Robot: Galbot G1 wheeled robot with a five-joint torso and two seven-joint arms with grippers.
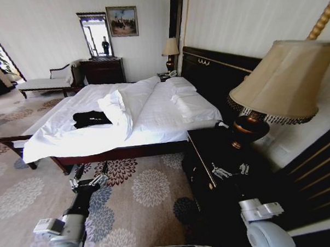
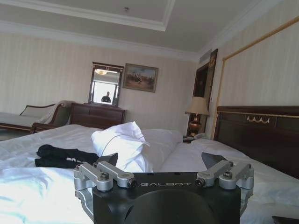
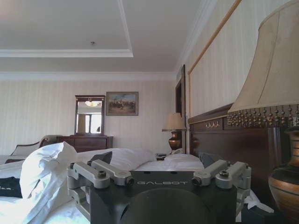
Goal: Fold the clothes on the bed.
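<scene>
Left tool [image 1: 88, 177] at seven o'clock, open, empty, just short of the bed [image 1: 153, 110]. Black T-shirt [image 1: 91, 118] bunched at ten o'clock on the white sheets. Right tool [image 1: 230, 170] at four o'clock, open, over the dark nightstand [image 1: 210, 154].

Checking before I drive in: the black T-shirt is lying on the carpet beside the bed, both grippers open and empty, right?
Not quite. In the head view the black T-shirt lies on the bed, on the white sheet. Both the left gripper and right gripper are open and empty.
</scene>
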